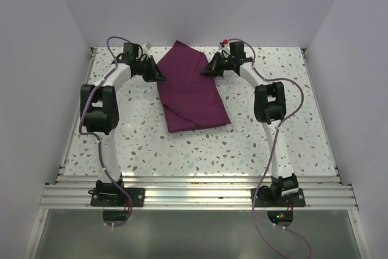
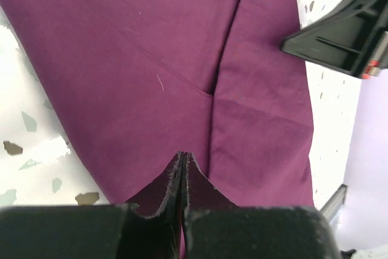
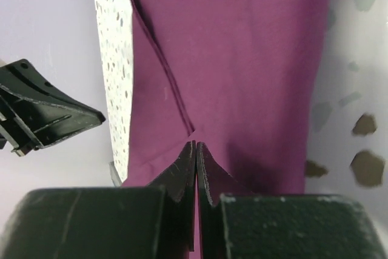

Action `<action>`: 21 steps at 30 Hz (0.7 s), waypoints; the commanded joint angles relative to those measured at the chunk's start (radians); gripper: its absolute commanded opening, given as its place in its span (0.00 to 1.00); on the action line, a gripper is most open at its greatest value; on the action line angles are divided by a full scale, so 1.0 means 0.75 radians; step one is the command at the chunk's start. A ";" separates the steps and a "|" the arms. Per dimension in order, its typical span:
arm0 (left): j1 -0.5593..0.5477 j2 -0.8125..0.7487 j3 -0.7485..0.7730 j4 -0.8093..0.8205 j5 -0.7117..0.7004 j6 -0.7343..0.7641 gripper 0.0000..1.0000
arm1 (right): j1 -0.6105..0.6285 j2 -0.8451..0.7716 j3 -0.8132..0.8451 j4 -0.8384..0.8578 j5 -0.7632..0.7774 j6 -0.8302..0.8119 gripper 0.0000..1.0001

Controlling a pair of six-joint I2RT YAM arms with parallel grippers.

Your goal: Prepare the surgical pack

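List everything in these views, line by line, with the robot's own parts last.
cloth: one, plum-purple, folded, lying at the far middle of the table.
table: one, white with dark speckles, under the cloth.
rails: one set, silvery, along the table's near edge.
walls: three, pale lilac-white, at left, back and right.
cables: two, purple, one along each arm.
left arm: one, white and black, reaching to the cloth's left edge.
right arm: one, white and black, reaching to its right edge.
left pincer: one, black, shut above the cloth.
right pincer: one, black, shut above the cloth.
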 commanded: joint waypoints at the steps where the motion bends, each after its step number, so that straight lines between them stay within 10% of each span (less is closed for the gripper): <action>1: 0.030 0.053 0.033 0.129 0.142 -0.040 0.02 | -0.003 0.080 0.110 0.129 -0.103 0.087 0.00; 21: 0.047 0.202 0.183 0.162 0.167 -0.140 0.08 | 0.005 0.066 0.180 0.258 -0.048 0.248 0.00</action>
